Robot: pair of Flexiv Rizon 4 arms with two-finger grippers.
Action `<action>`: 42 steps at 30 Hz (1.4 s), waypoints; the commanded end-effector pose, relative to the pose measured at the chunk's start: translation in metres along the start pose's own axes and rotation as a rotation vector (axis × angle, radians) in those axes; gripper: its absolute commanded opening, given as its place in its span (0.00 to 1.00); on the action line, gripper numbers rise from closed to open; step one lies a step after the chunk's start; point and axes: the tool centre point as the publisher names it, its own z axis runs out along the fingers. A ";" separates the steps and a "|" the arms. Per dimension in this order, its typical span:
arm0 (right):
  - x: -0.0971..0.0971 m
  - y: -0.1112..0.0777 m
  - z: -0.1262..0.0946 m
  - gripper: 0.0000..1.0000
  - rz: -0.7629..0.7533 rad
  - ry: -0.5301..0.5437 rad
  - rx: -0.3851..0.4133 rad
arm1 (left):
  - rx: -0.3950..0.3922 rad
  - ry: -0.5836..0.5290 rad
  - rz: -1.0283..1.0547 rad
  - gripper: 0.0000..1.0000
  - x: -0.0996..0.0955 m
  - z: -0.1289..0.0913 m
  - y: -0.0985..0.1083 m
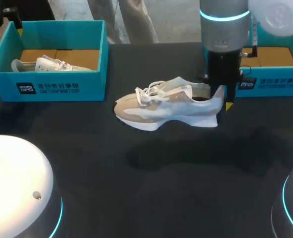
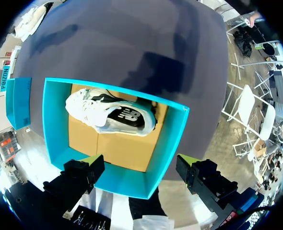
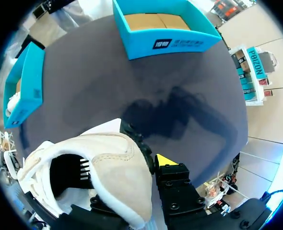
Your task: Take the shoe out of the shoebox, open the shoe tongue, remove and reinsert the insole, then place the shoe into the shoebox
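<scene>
A beige and white shoe (image 1: 166, 106) hangs over the middle of the dark table, toe to the left, its shadow on the cloth below. My right gripper (image 1: 221, 99) is shut on its heel from above. In the right wrist view the heel collar (image 3: 117, 167) sits between the fingers of my right gripper (image 3: 124, 167), one yellow tip (image 3: 163, 160) outside it. My left gripper (image 2: 139, 165) stands open above the left teal shoebox (image 2: 53, 124), where a second white shoe (image 2: 108, 112) lies on its side.
The left teal shoebox (image 1: 52, 82) stands at the back left with its shoe (image 1: 47, 64). An empty teal shoebox (image 1: 273, 79) with a cardboard floor stands at the back right, just behind the right gripper. Bare dark table (image 1: 151, 188) lies in front.
</scene>
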 end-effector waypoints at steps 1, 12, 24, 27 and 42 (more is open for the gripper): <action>0.000 0.001 -0.001 0.00 0.000 0.003 0.002 | 0.000 0.002 0.000 1.00 0.000 -0.001 0.000; 0.000 0.001 -0.001 0.00 0.000 0.003 0.002 | 0.000 0.002 0.000 1.00 0.000 -0.001 0.000; 0.015 -0.007 0.032 0.00 -0.034 0.007 0.040 | 0.000 0.002 0.000 1.00 0.000 -0.001 0.000; 0.016 -0.012 0.047 0.00 -0.033 0.021 0.059 | 0.000 0.002 0.000 1.00 0.000 -0.001 0.000; 0.028 -0.013 0.118 0.00 0.029 0.060 0.032 | 0.000 0.002 0.000 1.00 0.000 -0.001 0.000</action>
